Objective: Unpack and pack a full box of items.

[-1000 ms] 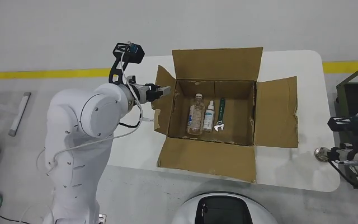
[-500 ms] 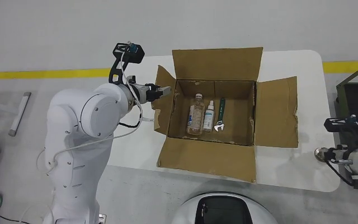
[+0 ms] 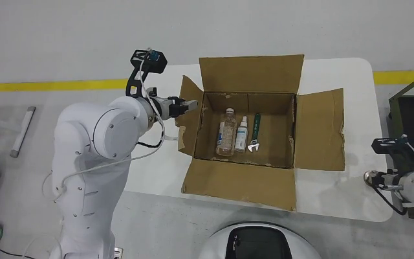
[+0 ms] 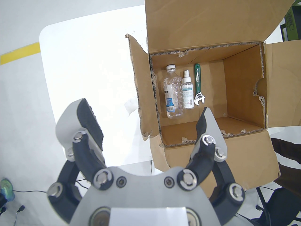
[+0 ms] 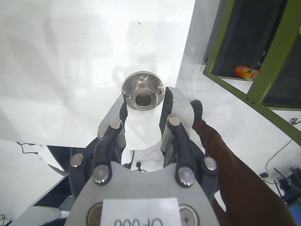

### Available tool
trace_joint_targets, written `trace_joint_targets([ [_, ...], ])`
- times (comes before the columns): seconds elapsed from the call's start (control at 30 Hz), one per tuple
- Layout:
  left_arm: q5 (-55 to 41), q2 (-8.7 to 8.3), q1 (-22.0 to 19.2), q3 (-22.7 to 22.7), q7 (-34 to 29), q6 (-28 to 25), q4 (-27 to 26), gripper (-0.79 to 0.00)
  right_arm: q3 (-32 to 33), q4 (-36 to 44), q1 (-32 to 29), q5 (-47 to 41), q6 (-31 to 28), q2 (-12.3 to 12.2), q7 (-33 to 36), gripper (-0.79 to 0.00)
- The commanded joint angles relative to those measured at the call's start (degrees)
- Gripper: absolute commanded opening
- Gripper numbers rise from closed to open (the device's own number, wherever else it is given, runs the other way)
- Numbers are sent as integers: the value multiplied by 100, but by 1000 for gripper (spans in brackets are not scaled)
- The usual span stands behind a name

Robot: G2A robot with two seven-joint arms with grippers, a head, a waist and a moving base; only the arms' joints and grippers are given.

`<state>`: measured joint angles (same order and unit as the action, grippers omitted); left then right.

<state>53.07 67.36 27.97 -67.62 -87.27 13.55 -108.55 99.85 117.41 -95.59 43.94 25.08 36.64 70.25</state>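
An open cardboard box [image 3: 323, 133] [image 4: 244, 17] stands on the white table [image 3: 362, 194]. On its floor lie a clear plastic bottle [image 3: 226, 133] [image 4: 172, 95], a small white spray bottle [image 3: 242, 134] [image 4: 187, 92] and a green-handled wrench [image 3: 255, 133] [image 4: 198, 83], side by side. My left gripper [image 3: 192, 104] [image 4: 147, 116] hangs open and empty beside the box's left flap. Off the table's right edge, my right gripper [image 3: 372, 177] [image 5: 144, 109] is part open around a round metal flange [image 5: 142, 91] [image 3: 370, 177].
A green-framed rack [image 5: 237, 38] [image 3: 401, 107] stands right of the table, with an orange can [image 5: 245, 72] lying on its shelf. A yellow floor line [image 3: 65, 84] runs behind the table. A grey tube [image 3: 22, 131] lies on the floor at far left.
My right arm has drifted slightly down and left at the table's right edge, with the flange not yet held. The left arm and the box contents have not moved.
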Motion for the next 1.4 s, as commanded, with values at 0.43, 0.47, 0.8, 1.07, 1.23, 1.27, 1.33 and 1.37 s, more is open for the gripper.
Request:
trace_joint_targets([
  [0.43,0,0,0,0,0,0,0,0,-135,-193,148,65,-76,81,25,-437],
  [0.47,0,0,0,0,0,0,0,0,-147,-206,159,67,-82,87,18,-437],
  [0.8,0,0,0,0,0,0,0,0,-257,-317,279,105,-123,140,52,-493],
  [1.07,0,0,0,0,0,0,0,0,-369,-440,418,149,-147,183,71,-677],
  [1.23,0,0,0,0,0,0,0,0,-429,-452,527,139,-140,211,81,-785],
  [1.27,0,0,0,0,0,0,0,0,-414,-432,557,91,-138,219,66,-785],
  [1.33,0,0,0,0,0,0,0,0,-331,-359,614,-52,-129,233,39,-785],
  [1.37,0,0,0,0,0,0,0,0,-242,-277,659,-161,-127,239,18,-785],
])
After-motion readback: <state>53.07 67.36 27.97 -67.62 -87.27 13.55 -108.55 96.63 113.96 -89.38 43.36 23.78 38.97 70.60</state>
